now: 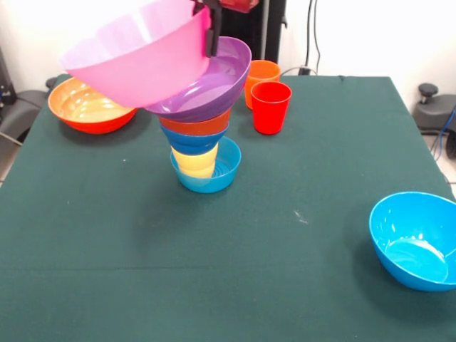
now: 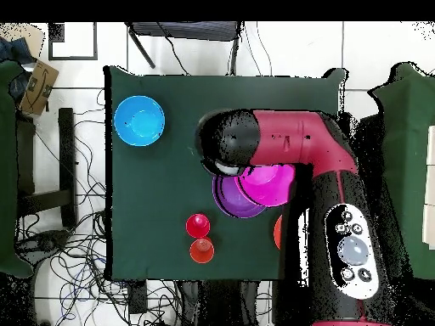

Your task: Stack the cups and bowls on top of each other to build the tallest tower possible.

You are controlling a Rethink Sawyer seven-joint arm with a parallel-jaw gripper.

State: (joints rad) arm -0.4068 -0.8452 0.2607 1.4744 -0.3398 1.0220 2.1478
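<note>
Gripper (image 1: 209,32) grasping the large pink bowl (image 1: 139,60) by its rim, tilted over the tower (image 1: 203,125)

The tower stands centre-left: small blue bowl (image 1: 214,174), yellow cup (image 1: 196,162), blue, orange, purple bowl (image 1: 214,82) on top. Red cup (image 1: 271,107) and orange cup (image 1: 262,73) upper centre; large orange bowl (image 1: 89,107) upper left; bright blue bowl (image 1: 417,239) lower right

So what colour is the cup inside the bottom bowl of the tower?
Yellow cup, clearest in the front view.
</note>
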